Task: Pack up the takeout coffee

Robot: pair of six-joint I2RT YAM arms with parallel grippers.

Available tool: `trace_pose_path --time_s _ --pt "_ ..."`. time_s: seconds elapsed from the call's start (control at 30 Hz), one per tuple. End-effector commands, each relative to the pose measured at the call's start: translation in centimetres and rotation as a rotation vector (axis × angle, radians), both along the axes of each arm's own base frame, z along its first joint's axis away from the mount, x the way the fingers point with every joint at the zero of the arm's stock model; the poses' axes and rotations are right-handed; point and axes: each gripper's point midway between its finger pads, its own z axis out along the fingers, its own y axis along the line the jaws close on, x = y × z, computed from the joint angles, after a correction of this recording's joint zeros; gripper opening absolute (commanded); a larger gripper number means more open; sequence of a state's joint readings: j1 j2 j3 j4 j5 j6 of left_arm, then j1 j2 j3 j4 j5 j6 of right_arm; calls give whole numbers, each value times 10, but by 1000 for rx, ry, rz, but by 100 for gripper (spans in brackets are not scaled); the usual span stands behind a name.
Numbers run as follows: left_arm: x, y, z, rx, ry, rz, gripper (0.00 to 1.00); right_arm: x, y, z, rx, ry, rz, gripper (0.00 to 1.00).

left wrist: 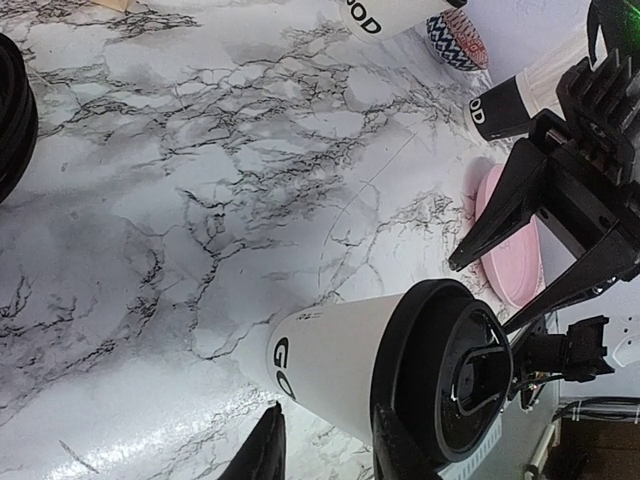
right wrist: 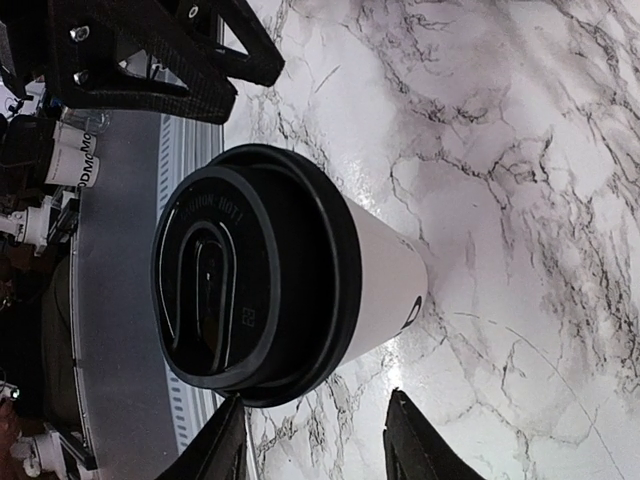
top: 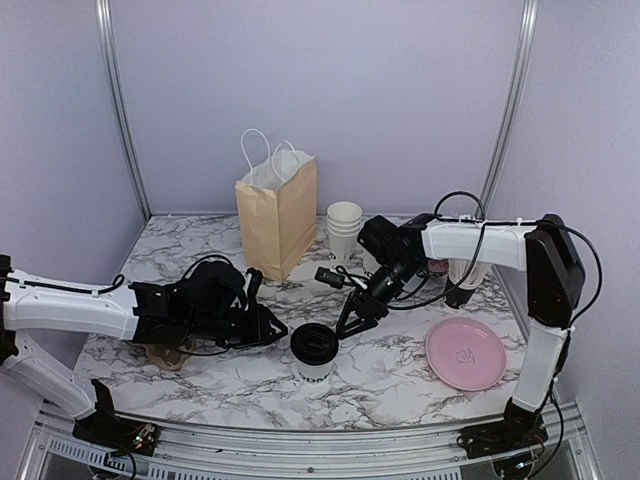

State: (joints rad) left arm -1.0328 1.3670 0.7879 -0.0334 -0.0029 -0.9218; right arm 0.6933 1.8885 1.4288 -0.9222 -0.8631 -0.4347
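The takeout coffee (top: 314, 351), a white paper cup with a black lid and dark lettering, stands upright near the table's front middle. My left gripper (top: 278, 331) sits just left of it, low over the table. In the left wrist view the cup (left wrist: 335, 360) lies just ahead of the open left gripper (left wrist: 330, 455), one finger (left wrist: 400, 450) overlapping the lid's edge. My right gripper (top: 352, 322) hangs close to the cup's upper right. In the right wrist view the lid (right wrist: 240, 275) fills the space just beyond the open right gripper (right wrist: 320, 445). Neither gripper holds anything.
A brown paper bag (top: 278, 212) with white handles stands open at the back middle. Beside it is a stack of lidless white cups (top: 344, 228). A pink plate (top: 465, 353) lies at the front right. A brown object (top: 165, 354) lies under the left arm.
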Motion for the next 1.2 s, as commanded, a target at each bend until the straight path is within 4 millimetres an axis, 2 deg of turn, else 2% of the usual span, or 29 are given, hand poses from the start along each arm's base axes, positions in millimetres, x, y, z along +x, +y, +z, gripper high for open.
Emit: trace_pose_path --time_s 0.0,0.3,0.5,0.67,0.73,0.9,1.0,1.1,1.17 --pt "7 -14 16 -95 -4 -24 30 0 4 6 25 18 5 46" --pt "5 -29 10 -109 26 -80 30 -4 6 -2 19 48 22 47" --pt "2 -26 -3 -83 58 -77 29 -6 7 -6 11 57 27 49" --pt "-2 -11 -26 -15 85 -41 29 -6 7 -17 -27 56 19 49" --pt "-5 -4 -37 10 95 -27 28 -4 6 -28 -59 59 8 49" --pt "-14 20 -81 109 140 23 24 -1 -2 -60 -165 74 -20 47" --pt "-18 41 -110 202 142 70 21 2 -5 -71 -206 66 -31 47" --pt "-26 46 -127 255 156 58 20 6 -8 -75 -234 46 -42 47" --pt "-28 42 -128 263 154 44 20 7 -8 -76 -239 35 -44 46"
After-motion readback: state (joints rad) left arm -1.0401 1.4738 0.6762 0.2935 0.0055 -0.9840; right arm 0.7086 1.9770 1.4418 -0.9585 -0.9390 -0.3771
